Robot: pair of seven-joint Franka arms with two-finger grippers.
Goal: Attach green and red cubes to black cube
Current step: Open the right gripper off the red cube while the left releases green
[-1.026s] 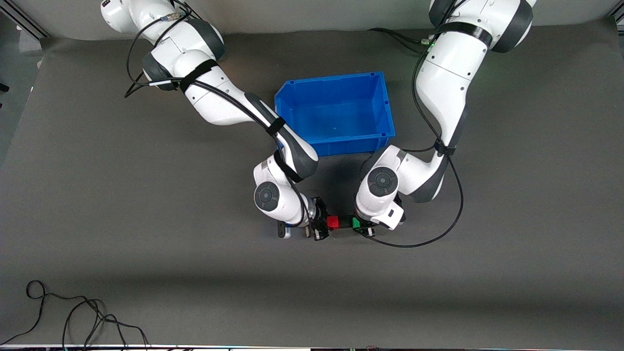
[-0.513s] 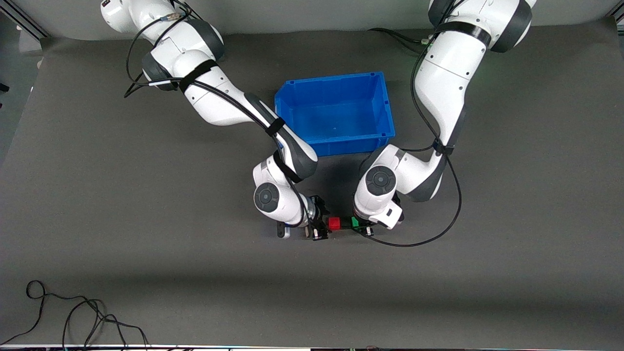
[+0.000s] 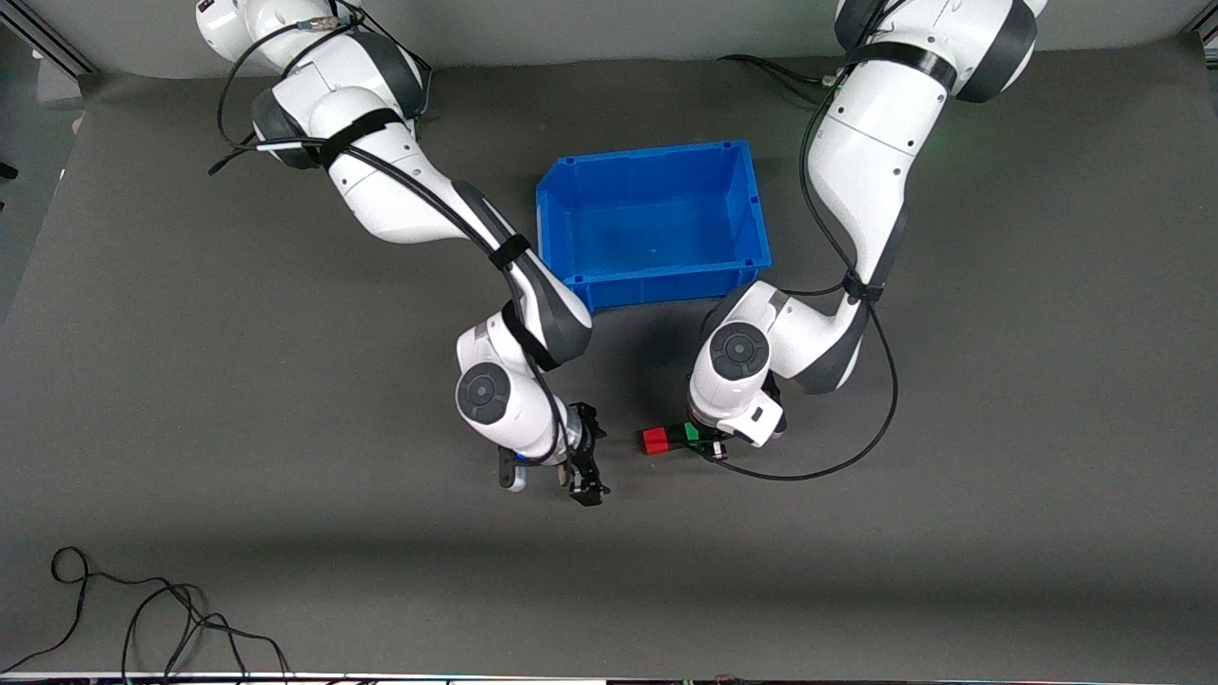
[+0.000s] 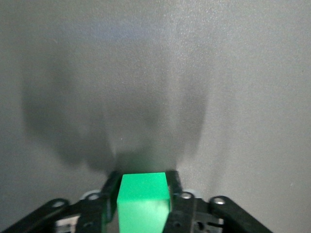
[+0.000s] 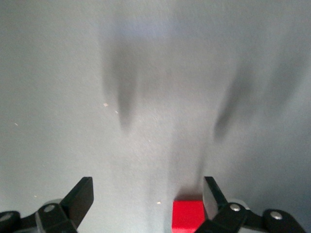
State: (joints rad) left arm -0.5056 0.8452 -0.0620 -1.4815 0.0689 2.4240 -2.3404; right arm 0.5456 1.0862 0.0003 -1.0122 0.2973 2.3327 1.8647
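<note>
The left gripper [image 3: 709, 445] has its black jaws opening around the green cube [image 4: 143, 201] — a plain, smooth-faced block, bright against the matte grey counter [image 3: 952, 533]. In the front view the black cube [image 3: 675, 436] sits between the green cube and the red cube [image 3: 655, 440], the three touching in a short row low over the counter. The right gripper [image 3: 582, 480] hangs just beside that row toward the right arm's end, its jaws spread wide and empty. A glossy blue plastic bin [image 3: 657, 285] — rectangular, open-topped — stands farther from the front camera.
</note>
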